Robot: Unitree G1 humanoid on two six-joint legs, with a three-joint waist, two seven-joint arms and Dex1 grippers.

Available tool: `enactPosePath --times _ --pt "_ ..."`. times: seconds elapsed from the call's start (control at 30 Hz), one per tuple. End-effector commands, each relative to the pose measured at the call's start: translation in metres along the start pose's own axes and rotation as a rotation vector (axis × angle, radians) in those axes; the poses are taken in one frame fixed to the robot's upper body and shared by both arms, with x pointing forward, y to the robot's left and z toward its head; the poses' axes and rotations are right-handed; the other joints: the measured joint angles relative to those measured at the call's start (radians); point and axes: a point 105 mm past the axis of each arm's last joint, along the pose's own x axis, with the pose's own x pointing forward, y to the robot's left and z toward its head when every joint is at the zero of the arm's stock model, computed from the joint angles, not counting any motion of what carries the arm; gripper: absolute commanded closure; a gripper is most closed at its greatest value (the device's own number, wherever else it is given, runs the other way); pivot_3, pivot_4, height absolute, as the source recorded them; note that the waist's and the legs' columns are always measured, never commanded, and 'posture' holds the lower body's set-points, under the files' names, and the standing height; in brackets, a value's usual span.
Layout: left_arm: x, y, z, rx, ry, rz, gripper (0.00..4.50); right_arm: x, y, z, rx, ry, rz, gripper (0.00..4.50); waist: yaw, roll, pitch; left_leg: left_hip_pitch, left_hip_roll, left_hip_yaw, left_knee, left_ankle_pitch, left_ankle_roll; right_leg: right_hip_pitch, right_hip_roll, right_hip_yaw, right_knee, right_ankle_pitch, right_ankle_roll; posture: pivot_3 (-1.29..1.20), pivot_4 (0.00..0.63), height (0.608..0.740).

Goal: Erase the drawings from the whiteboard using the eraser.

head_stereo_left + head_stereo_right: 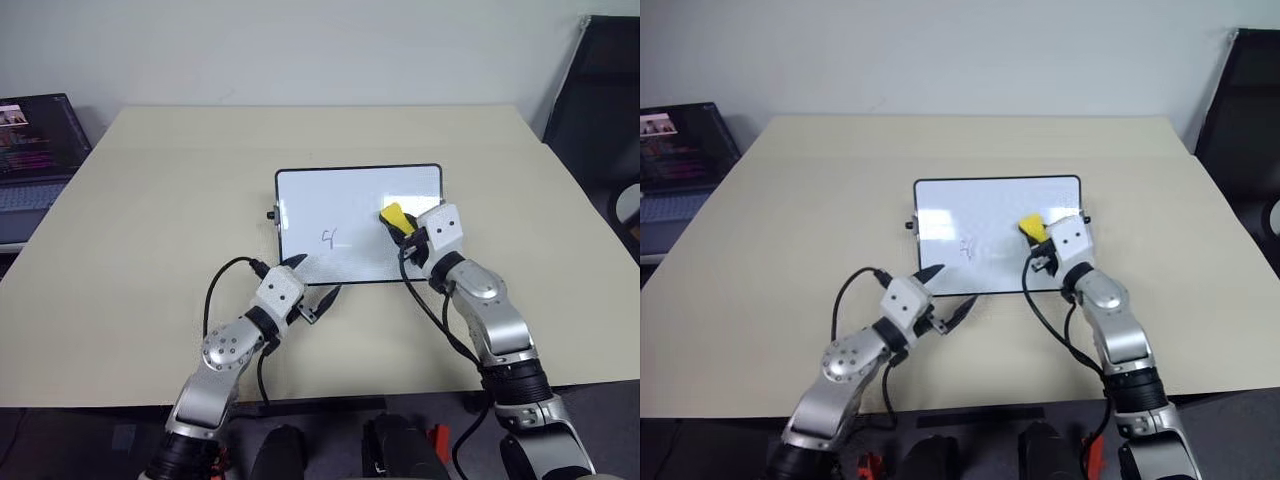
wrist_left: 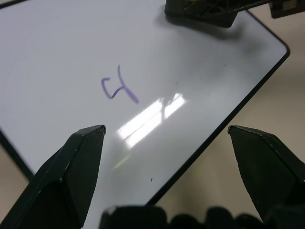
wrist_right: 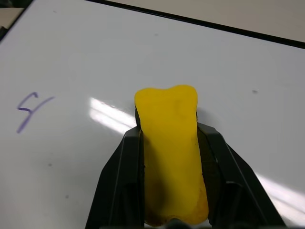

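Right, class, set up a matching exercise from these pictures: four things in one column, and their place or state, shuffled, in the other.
1. eraser
2. digit 4
3. left gripper
4. laptop

A. open, at the whiteboard's near edge
B. clamped in the right gripper
C. past the table's far left corner
D. drawn on the whiteboard

Pairs: 1-B, 2-D, 3-A, 4-C

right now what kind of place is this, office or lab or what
Probably an office or lab workroom: a plain beige table against a bare white wall, an open laptop beside the table, a dark chair at the other side, and a small whiteboard on the table.
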Motion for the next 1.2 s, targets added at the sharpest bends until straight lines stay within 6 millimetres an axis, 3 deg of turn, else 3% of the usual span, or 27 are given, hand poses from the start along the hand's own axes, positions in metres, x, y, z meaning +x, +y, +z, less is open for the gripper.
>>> enactPosePath --times 0.03,0.33,0.57,0.73,0.87,1.03,1.2 --pt "-0.007 0.009 0.008 0.012 -0.016 0.086 0.00 0.005 0.012 0.029 -0.027 -0.121 0.041 3.37 0.003 0.000 0.000 0.000 0.000 0.000 0.000 0.000 0.000 0.000 0.000 0.000 0.000 0.000 0.000 0.00 0.150 0.740" --pt "-0.005 0.009 0.007 0.009 -0.013 0.107 0.00 0.018 0.031 0.045 -0.043 -0.212 0.113 3.37 0.013 0.000 0.001 0.000 0.000 0.000 0.000 0.000 0.000 0.001 0.000 -0.001 -0.002 0.000 0.000 0.00 0.150 0.740" --pt "-0.005 0.020 0.002 -0.010 0.007 0.156 0.00 0.040 0.043 0.040 -0.092 -0.187 0.124 3.37 0.013 0.000 0.001 -0.001 0.000 0.000 -0.002 0.000 0.000 0.001 0.000 -0.001 -0.006 0.000 0.000 0.00 0.150 0.740" --pt "-0.004 0.019 0.004 -0.010 -0.002 0.150 0.00 0.051 0.050 0.021 -0.169 -0.090 0.151 3.37 0.014 0.000 0.001 -0.001 0.000 0.000 -0.002 0.000 -0.001 0.001 -0.001 -0.001 -0.006 0.000 0.000 0.00 0.150 0.740" --pt "-0.004 0.018 0.008 -0.015 -0.011 0.156 0.00 0.047 0.063 0.005 -0.215 -0.036 0.224 3.37 0.013 0.000 0.000 0.000 0.000 0.000 -0.002 0.000 -0.001 0.002 -0.001 -0.001 -0.006 0.000 0.000 0.00 0.150 0.740" --pt "-0.005 0.018 0.010 -0.030 -0.017 0.165 0.00 0.027 0.099 -0.017 -0.194 0.027 0.420 3.37 0.013 0.000 0.000 0.001 0.000 0.000 -0.002 0.000 -0.001 0.004 0.000 -0.002 -0.006 0.000 0.000 0.00 0.150 0.740" --pt "-0.005 0.019 0.011 -0.028 -0.017 0.169 0.00 0.021 0.102 -0.017 -0.176 0.023 0.442 3.37 0.014 0.000 0.000 0.001 0.000 -0.001 0.000 0.000 -0.001 0.004 0.000 -0.002 -0.005 0.001 0.001 0.00 0.150 0.740"
